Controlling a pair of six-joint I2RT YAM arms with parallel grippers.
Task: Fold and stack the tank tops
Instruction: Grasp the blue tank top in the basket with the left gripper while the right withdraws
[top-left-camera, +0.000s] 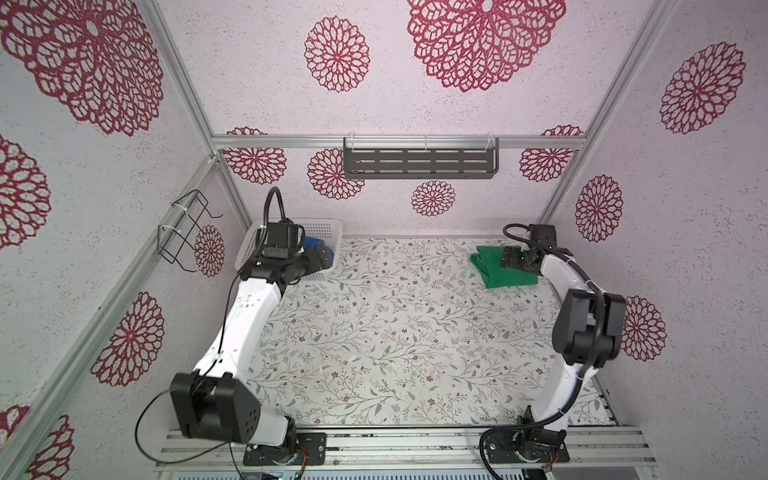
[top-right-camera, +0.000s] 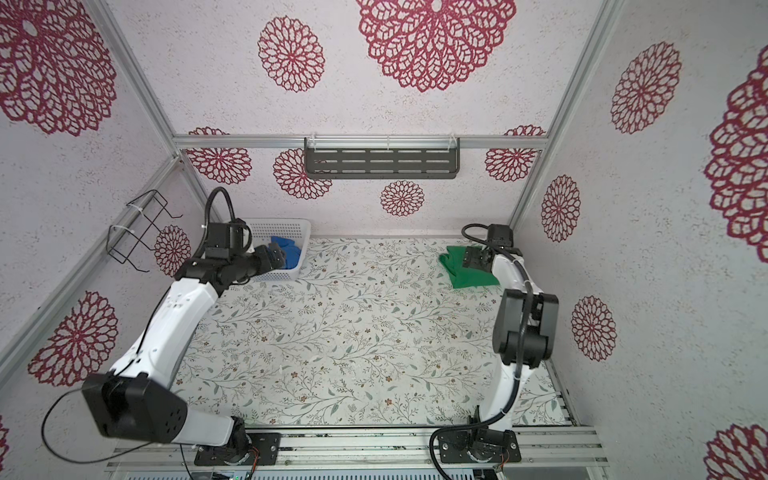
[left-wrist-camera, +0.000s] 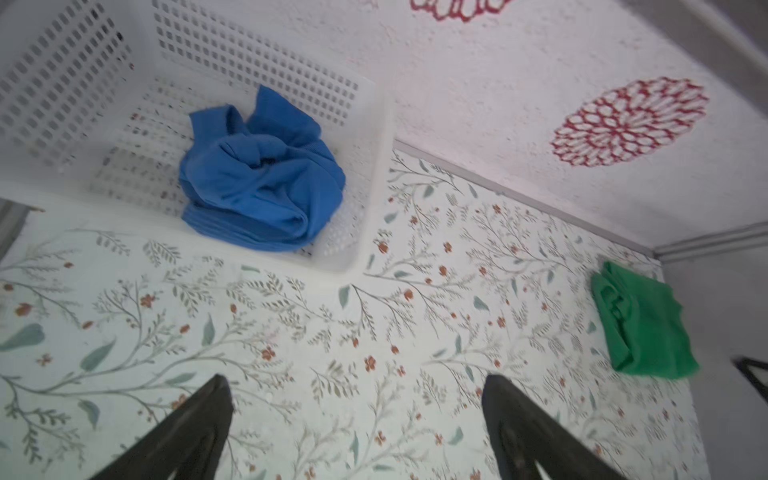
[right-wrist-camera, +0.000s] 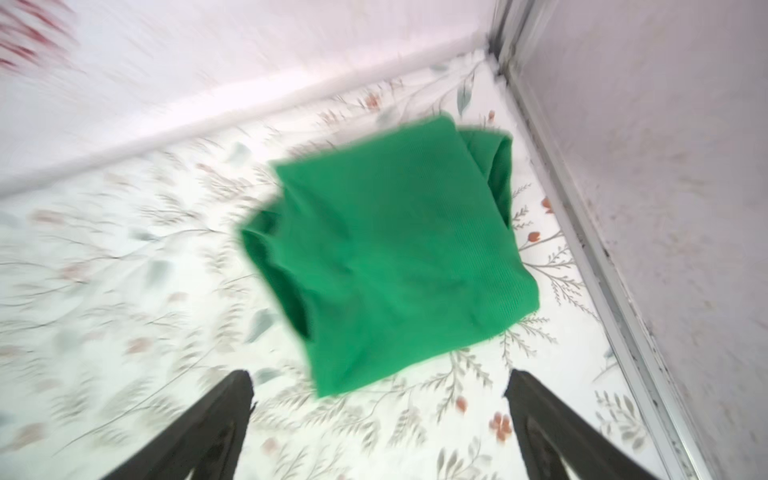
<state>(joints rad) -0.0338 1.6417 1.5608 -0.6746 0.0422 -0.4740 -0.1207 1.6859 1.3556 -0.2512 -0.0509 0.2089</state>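
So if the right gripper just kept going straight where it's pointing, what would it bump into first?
Most likely the green tank top. The right gripper is open and empty, and the folded top lies on the table just ahead of it. The picture is blurry, so depth is unsure.

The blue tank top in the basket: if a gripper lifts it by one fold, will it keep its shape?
Probably not: the blue tank top lies crumpled in soft folds in the white basket, so it should droop and unfurl. It looks thin, so likely light.
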